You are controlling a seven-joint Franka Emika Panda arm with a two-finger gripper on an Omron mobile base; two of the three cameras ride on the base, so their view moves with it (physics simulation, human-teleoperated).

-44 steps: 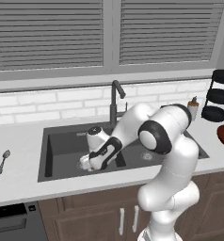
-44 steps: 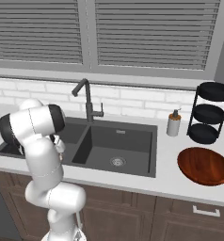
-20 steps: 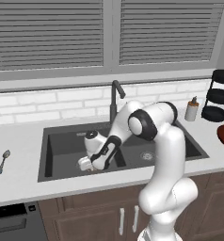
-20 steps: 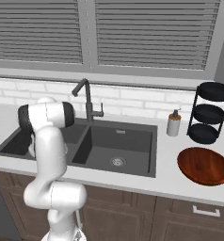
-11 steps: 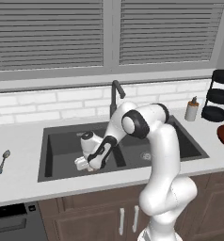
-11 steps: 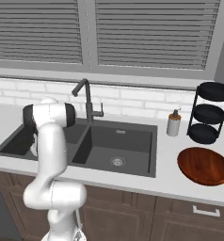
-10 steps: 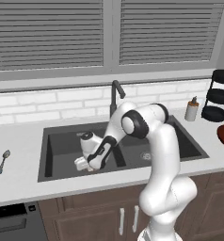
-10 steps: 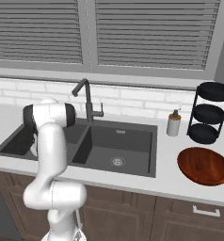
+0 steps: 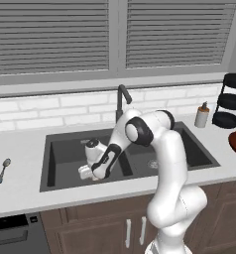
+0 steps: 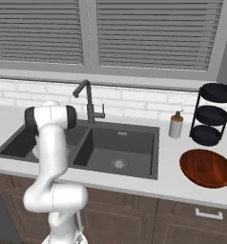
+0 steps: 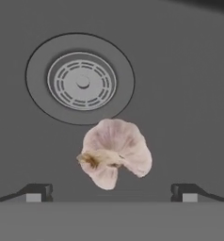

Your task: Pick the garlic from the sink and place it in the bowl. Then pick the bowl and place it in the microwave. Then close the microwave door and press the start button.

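Garlic point(image 11: 115, 151), pinkish-white with a brown tip, lies by the drain point(image 11: 81, 82); gripper point(image 11: 111, 192) wide open, fingers cropped.

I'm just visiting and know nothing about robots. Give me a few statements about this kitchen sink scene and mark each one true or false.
1. The small whitish-pink garlic bulb lies on the floor of the dark grey sink, beside a round steel drain. True.
2. The gripper is clamped on the garlic. False: its fingertips stand wide apart, either side of the bulb, not touching it.
3. The glossy reddish-brown wooden bowl sits inside the sink. False: it rests on the counter to the right of the sink.
4. A black tiered rack stands on the counter behind the bowl. True.
5. A spoon lies in the bowl. False: it lies on the counter left of the sink.
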